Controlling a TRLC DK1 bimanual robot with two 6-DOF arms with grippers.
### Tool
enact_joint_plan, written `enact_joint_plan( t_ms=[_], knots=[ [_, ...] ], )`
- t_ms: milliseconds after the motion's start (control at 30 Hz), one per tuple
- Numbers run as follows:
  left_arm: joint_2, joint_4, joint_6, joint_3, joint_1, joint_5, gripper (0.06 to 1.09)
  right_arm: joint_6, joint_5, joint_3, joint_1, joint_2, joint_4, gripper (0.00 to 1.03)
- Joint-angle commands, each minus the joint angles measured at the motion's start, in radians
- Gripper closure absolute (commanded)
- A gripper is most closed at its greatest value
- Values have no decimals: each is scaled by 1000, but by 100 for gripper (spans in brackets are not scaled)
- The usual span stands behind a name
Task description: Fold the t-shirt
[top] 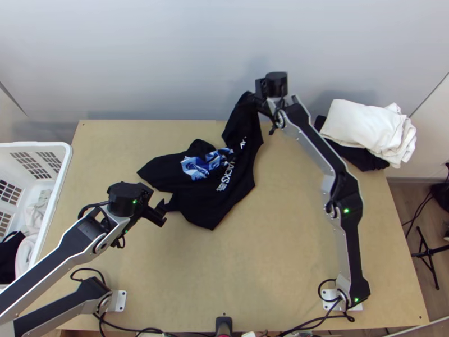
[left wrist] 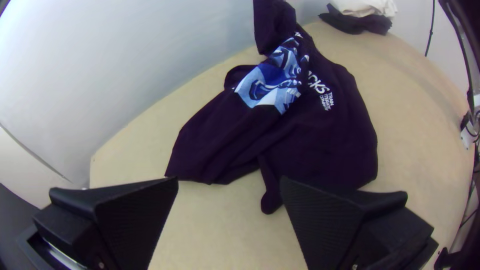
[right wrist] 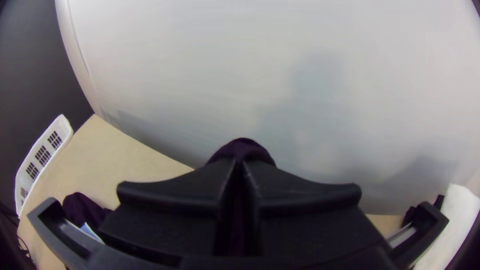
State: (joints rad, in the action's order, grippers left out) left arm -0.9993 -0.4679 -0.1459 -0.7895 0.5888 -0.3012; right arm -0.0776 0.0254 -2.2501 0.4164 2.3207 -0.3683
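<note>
T-shirt (top: 242, 174) lies rumpled on the bench (top: 292, 253), one end raised, clamped in my right pincer (right wrist: 240, 165); my left pincer (left wrist: 229, 181) gapes. Spreading first, I judge; next, left should grip a loose edge.

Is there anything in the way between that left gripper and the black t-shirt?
No, nothing visible stands between them: the black t-shirt lies just ahead of the open left gripper. The right gripper pinches the t-shirt's raised far end, off to the side of that path.
</note>
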Motion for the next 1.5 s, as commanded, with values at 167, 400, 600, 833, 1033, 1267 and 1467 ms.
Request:
enact_joint_plan(
  t_ms=[167, 400, 600, 833, 1033, 1267, 1467],
  knots=[
    [-1, 20, 20, 22, -32, -10, 10, -13, -10, 27, -4, 69, -104, 3],
    [16, 18, 29, 12, -43, -12, 10, -67, 56, 155, -10, -192, -281, 3],
    [47, 17, 37, 13, -63, -12, 10, -83, 134, 560, 104, -532, -281, 3],
    [68, -8, 91, 24, -80, -10, 10, -117, 179, 913, 274, -732, -281, 3],
    [93, -18, 135, 49, -96, -12, 10, -136, 231, 1095, 375, -774, -281, 3],
    [114, 3, 135, 61, -116, -12, 10, -175, 272, 1181, 435, -713, -221, 3],
    [94, 64, 143, 82, -116, -12, 10, -218, 314, 1115, 444, -590, -198, 3]
  ],
)
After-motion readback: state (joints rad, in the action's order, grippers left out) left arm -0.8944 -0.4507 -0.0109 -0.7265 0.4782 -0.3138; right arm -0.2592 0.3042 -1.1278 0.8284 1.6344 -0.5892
